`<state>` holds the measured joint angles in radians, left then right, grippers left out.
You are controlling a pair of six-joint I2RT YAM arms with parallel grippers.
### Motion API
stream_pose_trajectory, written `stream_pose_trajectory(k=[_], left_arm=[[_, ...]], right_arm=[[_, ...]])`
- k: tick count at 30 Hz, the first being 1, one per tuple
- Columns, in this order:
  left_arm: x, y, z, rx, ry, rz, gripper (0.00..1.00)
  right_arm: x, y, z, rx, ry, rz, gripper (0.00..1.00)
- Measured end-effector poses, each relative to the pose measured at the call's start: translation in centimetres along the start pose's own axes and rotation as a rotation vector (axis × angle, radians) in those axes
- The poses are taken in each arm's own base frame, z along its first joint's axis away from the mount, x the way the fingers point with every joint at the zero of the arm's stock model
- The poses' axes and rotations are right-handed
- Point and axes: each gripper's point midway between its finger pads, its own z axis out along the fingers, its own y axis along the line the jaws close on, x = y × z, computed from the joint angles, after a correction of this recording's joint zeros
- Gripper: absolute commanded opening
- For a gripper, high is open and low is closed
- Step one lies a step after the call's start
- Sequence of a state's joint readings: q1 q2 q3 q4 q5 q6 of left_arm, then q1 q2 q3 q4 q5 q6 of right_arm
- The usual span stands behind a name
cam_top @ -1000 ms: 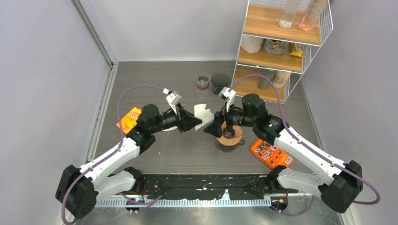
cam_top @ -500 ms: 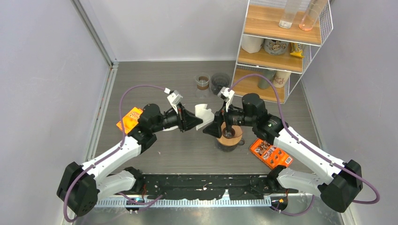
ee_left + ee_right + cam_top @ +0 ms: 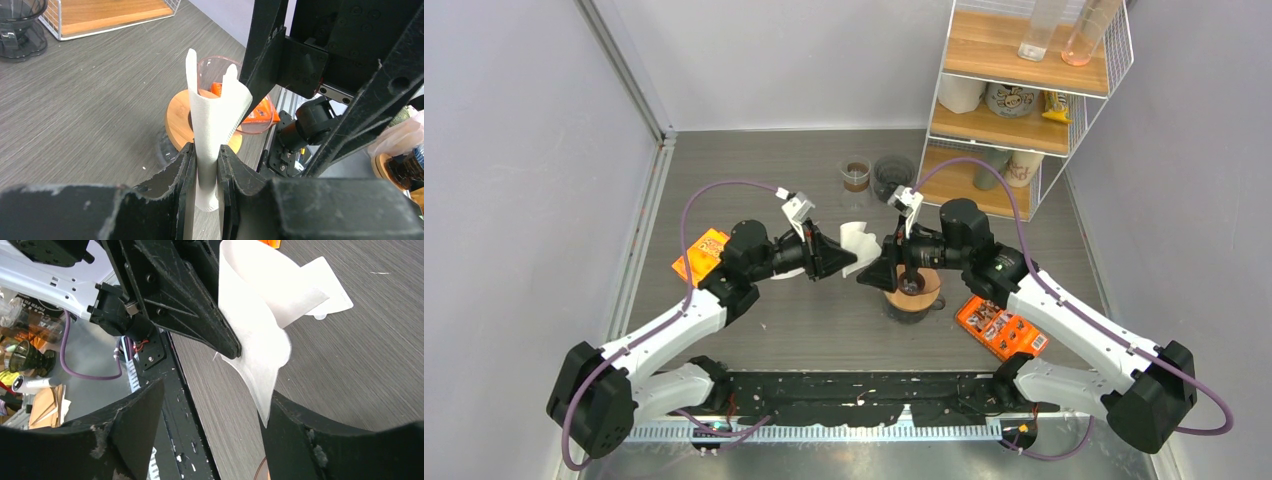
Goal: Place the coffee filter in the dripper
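White filter (image 3: 860,243): paper, held in the air between both arms, just left of the dripper (image 3: 913,283), not in it.
Left gripper (image 3: 206,157): clamped on the filter's narrow end; flared end stuck out past the fingertips.
Right gripper (image 3: 210,410): jaws apart, straddling the filter's free edge; edge touched one finger (image 3: 295,430), wide gap to the other.
Dripper: upright on its wood collar, partly covered from above by the right wrist.
Room: bare table (image 3: 754,190) under and left of the filter; two cups (image 3: 856,175) behind, orange packets (image 3: 699,255) at either side, all well apart from it.
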<state>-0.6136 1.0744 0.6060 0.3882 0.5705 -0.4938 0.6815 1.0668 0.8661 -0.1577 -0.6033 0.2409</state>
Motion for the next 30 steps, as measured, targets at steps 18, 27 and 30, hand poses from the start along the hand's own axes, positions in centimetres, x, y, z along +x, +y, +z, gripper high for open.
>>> stream_pose_trajectory(k=[18,27,30], left_arm=[[0.3,-0.6,0.1,0.03,0.013,0.0,0.34],[-0.5,-0.8,-0.1,0.023,-0.016,-0.008,0.99],[-1.5,-0.8,-0.5,-0.008,-0.057,-0.006,1.0]], right_arm=[[-1.3,-1.0,0.1,0.072,-0.037,0.024,0.05],[-1.6,-2.1,-0.3,0.146,-0.058,0.014,0.05],[-2.2,-2.2,-1.1,0.178,-0.083,0.005,0.05]])
